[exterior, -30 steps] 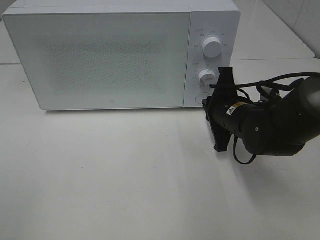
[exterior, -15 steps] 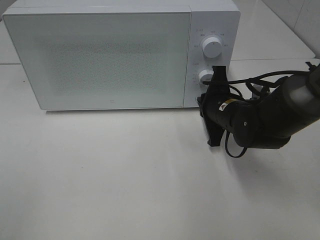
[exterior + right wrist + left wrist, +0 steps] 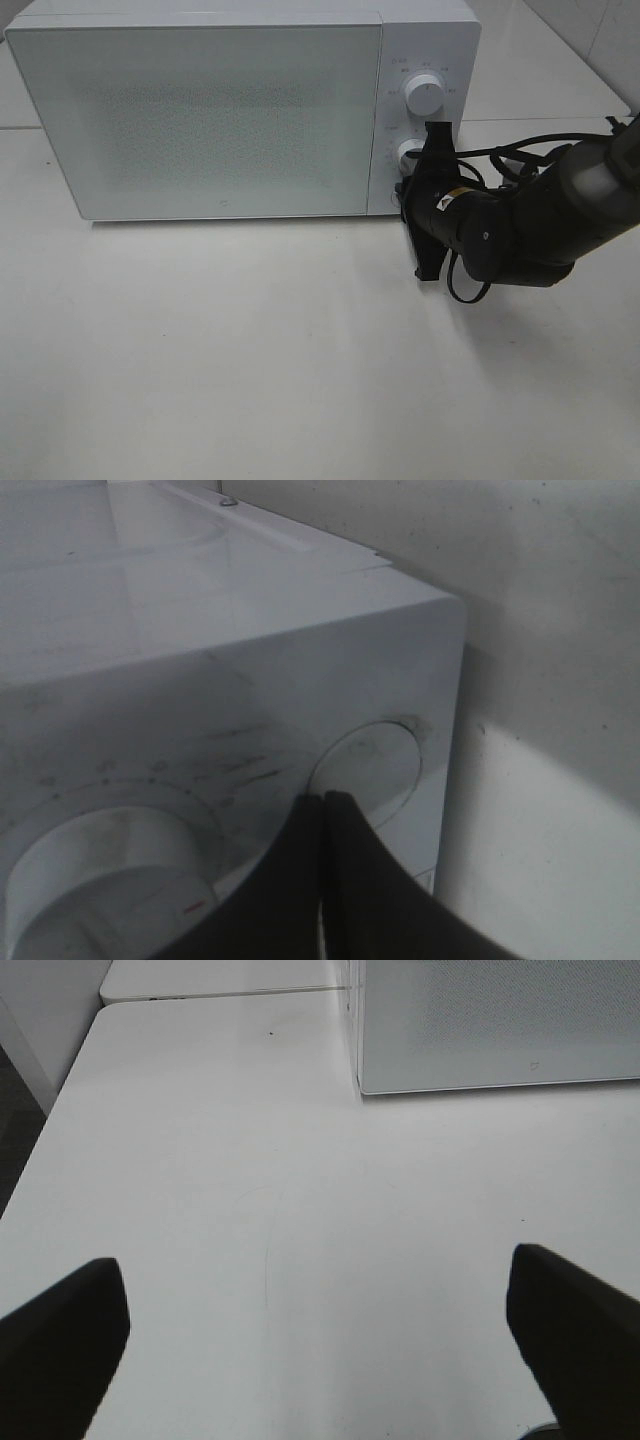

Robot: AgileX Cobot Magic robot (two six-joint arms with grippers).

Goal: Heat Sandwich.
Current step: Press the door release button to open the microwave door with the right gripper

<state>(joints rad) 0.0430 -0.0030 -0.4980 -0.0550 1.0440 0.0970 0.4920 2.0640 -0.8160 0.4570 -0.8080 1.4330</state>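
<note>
The sandwich is out of view in every frame. The white microwave stands at the back of the table with its door closed. My right gripper is shut with nothing in it. In the right wrist view its closed fingertips rest against the round button at the bottom of the control panel, below the lower knob. My left gripper is open and empty above the bare table. It does not show in the exterior high view.
The panel has an upper knob and a lower knob. The white table stretches in front of the microwave. The left wrist view shows the microwave's corner and the table's side edge.
My right gripper has moved left and slightly up, from clear of the microwave to its closed tips against the panel's bottom button. The microwave has not changed.
</note>
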